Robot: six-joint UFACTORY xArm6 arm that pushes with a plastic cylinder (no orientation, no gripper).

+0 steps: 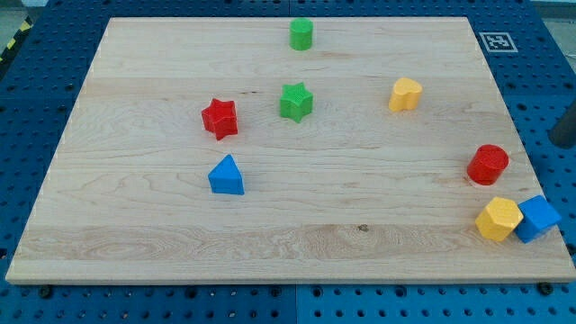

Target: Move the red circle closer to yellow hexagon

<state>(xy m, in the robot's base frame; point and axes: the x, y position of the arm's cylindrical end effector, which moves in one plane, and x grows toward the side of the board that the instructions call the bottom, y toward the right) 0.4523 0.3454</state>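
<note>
The red circle lies near the right edge of the wooden board. The yellow hexagon lies just below it, near the board's bottom right corner, with a small gap between them. A blue cube touches the hexagon's right side. A dark rod shows at the view's right edge, off the board. My tip is to the right of the red circle and slightly above it, apart from it.
A yellow heart-like block sits right of centre towards the view's top. A green star and a green round block are at top centre. A red star and a blue triangle are left of centre.
</note>
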